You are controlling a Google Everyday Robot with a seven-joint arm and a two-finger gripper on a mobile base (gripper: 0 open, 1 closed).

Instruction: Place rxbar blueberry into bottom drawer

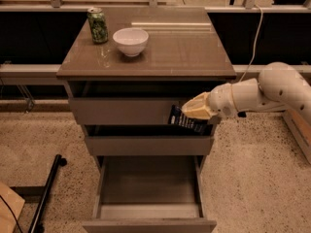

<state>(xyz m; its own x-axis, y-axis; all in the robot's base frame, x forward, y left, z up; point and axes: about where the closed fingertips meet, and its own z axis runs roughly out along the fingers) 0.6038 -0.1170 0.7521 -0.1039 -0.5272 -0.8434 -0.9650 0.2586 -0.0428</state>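
My gripper (pixel 190 111) is shut on the rxbar blueberry (pixel 185 122), a flat dark navy wrapper that hangs tilted from the cream fingers. It is held in front of the right part of the top drawer front, above the middle drawer. The white arm (pixel 262 93) reaches in from the right. The bottom drawer (pixel 148 222) is pulled open toward me at the foot of the cabinet, and its bare grey inside shows nothing in it. The bar is well above that drawer.
A white bowl (pixel 130 41) and a green can (pixel 97 25) stand on the cabinet top (pixel 184 52). A black stand leg (pixel 46 193) lies on the speckled floor at the left. A cardboard corner (pixel 9 208) shows at the bottom left.
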